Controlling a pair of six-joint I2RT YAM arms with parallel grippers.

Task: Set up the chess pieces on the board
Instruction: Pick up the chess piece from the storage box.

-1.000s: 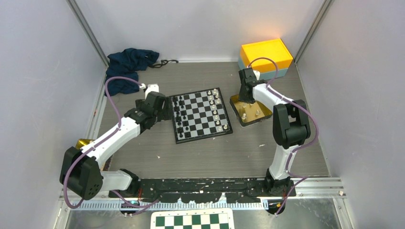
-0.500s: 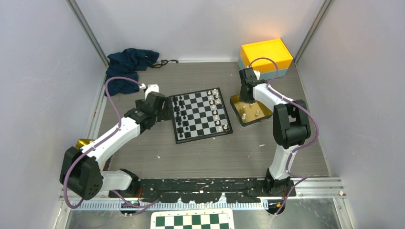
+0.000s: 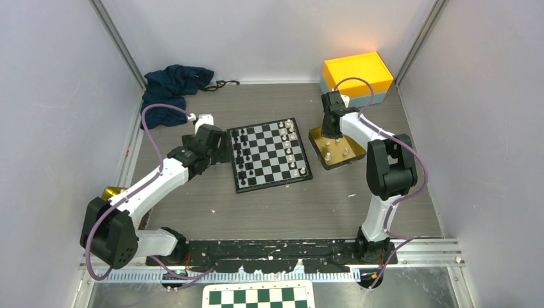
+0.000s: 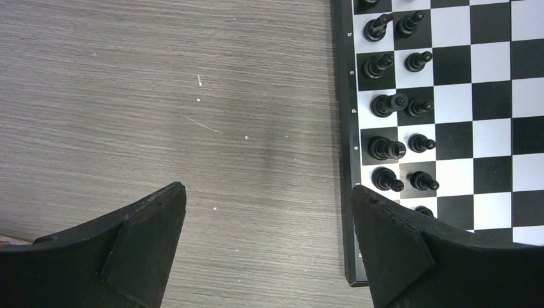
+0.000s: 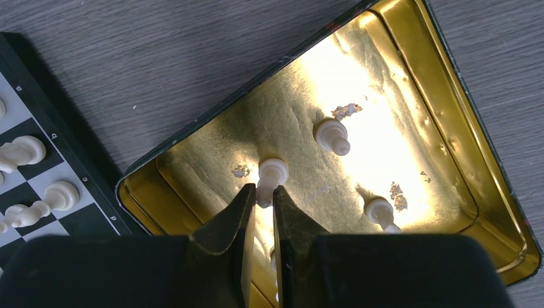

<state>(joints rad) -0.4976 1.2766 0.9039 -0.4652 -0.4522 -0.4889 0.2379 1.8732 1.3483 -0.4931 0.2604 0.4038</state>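
Several white chess pieces (image 5: pixel 332 136) stand in the gold tin (image 5: pixel 410 77) right of the board (image 3: pixel 266 157); the right gripper (image 5: pixel 264 191) pinches one white piece (image 5: pixel 272 172). The left gripper (image 4: pixel 266 196) hangs spread wide at the board's left edge, beside the black pieces (image 4: pixel 385 147)

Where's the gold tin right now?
Top view: the gold tin sits right of the board, near the yellow box, under the right gripper holding a white piece.

White arm links (image 3: pixel 154 186), black joint housings (image 3: pixel 112 237), looping purple cables (image 3: pixel 143 122), black wedge-shaped end effector fingers (image 4: pixel 144 237)
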